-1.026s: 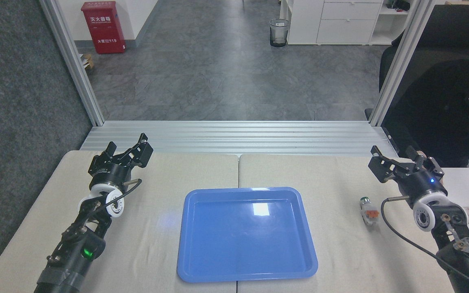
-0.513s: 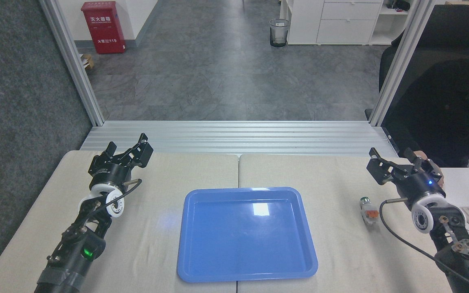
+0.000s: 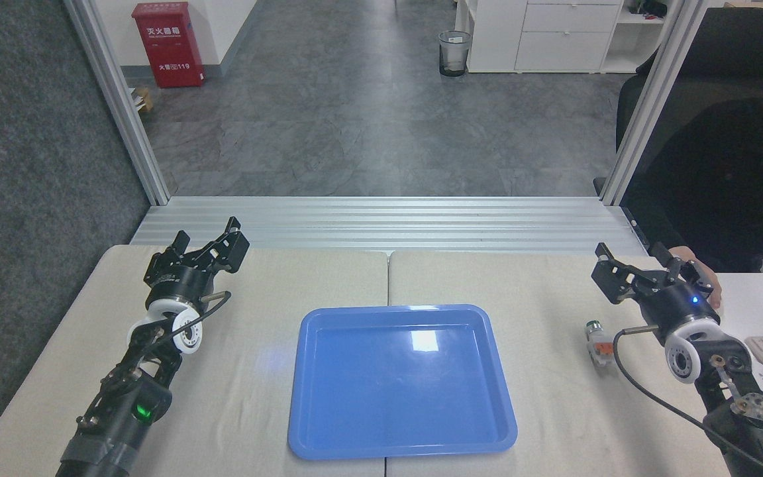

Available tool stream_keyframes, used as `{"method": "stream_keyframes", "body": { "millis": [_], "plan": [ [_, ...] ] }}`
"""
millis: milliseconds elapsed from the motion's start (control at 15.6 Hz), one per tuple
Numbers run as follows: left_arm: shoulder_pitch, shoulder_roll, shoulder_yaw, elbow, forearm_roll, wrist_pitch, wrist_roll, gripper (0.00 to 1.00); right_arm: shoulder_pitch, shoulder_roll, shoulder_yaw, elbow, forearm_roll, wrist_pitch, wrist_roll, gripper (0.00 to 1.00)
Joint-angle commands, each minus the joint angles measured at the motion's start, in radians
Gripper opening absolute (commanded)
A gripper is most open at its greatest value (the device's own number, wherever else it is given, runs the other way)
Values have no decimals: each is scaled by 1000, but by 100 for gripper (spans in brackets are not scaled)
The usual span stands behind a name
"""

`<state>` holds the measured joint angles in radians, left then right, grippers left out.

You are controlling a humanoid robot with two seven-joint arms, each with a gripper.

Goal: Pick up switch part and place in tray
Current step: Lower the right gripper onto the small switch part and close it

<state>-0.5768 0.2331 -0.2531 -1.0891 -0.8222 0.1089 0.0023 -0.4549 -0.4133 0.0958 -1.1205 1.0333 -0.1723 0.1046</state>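
While nothing is held yet, the switch part point(image 3: 599, 342) lies on the beige table point(image 3: 554, 411), well right of the blue tray point(image 3: 401, 381) and just left of the right arm's cable. Silver-and-dark round end points away from the robot, with the orange piece near the middle and the white block end nearer.

Right gripper point(image 3: 640, 268) hangs above and beyond the part, fingers spread, grasping nothing. Left gripper point(image 3: 212, 245) sits far off at the table's left side, also released and empty.

Handling guess: small moulded plastic with a metal tip, so light and stiff, not fragile. The smooth plastic could slip, and the round end would probably roll or squirt out under a pinch. Best hold looks like across the flat sides of the white block around the orange middle, jaws square to its long axis. Surface detail is too small to say whether there are ribs to bite on. The tray is wide and shallow, so the drop should be forgiving.

A person in black point(image 3: 726, 179) sits at the right edge.
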Motion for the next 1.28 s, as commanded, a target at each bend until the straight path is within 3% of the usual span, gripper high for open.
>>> {"method": "stream_keyframes", "body": {
  "millis": [0, 128, 385, 962, 1026, 1090, 1218],
  "plan": [
    [0, 0, 0, 0, 0, 0, -1, 100, 10, 5, 12, -7, 10, 1, 1, 99],
    [0, 0, 0, 0, 0, 0, -1, 100, 62, 7, 71, 52, 14, 37, 1, 99],
    [0, 0, 0, 0, 0, 0, -1, 100, 82, 71, 87, 264, 5, 65, 0, 98],
    [0, 0, 0, 0, 0, 0, -1, 100, 101, 123, 90, 413, 5, 66, -3, 97],
    [0, 0, 0, 0, 0, 0, -1, 100, 97, 123, 90, 415, 5, 80, -16, 85],
    [0, 0, 0, 0, 0, 0, -1, 100, 97, 123, 93, 406, 4, 92, -46, 62],
    [0, 0, 0, 0, 0, 0, -1, 100, 88, 123, 85, 354, 2, 109, -54, 0]
  ]
}}
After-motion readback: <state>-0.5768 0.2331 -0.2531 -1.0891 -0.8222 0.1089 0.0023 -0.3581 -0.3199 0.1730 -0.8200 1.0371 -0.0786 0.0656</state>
